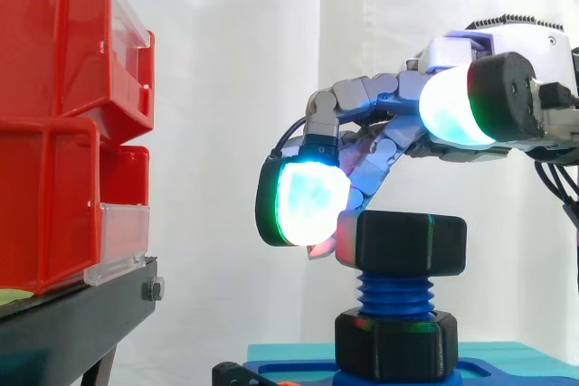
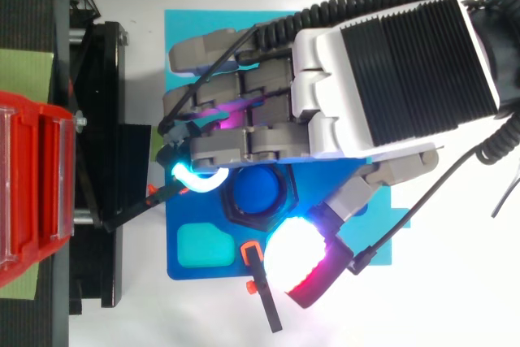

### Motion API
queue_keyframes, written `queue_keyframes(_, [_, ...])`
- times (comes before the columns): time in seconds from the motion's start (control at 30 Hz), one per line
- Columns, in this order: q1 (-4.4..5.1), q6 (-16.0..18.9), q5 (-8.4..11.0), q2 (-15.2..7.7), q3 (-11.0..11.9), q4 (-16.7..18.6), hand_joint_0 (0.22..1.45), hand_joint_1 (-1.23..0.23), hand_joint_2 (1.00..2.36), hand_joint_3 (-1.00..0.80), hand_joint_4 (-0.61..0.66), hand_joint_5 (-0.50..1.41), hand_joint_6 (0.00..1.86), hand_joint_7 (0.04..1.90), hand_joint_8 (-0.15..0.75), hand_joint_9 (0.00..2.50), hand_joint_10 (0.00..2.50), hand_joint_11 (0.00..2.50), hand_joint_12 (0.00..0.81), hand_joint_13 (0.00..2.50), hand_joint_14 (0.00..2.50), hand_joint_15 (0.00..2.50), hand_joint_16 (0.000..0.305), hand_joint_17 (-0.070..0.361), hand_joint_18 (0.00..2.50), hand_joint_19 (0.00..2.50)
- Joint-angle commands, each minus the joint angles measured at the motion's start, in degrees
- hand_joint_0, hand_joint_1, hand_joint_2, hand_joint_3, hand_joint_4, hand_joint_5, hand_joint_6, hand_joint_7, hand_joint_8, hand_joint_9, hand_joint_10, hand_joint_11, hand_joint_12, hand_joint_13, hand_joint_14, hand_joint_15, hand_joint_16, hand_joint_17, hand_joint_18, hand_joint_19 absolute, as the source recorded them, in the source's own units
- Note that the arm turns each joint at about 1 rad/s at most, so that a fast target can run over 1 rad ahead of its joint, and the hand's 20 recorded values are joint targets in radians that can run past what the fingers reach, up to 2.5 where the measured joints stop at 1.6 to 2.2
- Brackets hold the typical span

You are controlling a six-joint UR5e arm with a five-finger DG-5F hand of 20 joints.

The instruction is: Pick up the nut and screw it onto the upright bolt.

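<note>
1. Nut, black, sits on the top end of the upright blue bolt; bare thread shows below it.
2. Second black collar sits at the bolt's foot, on the blue plate.
3. Hand is over the nut, reaching in from between 2 and 3 o'clock in the top view; one glowing pad is at the nut's 9 o'clock in the side view. It does not grip the nut.
4. Red bins on a black stand, at 9 o'clock, well apart.
</note>
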Motion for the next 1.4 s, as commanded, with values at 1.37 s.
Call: queue_keyframes(1.37, [-3.87, 0.00, -5.02, 0.09, 0.00, 0.17, 0.54, -0.25, 1.00, -0.50, 0.02, 0.04, 0.73, 1.08, 0.180, 1.68, 0.01, 0.18, 0.090, 1.22, 0.00, 0.02, 0.002, 0.004, 0.82, 0.13])
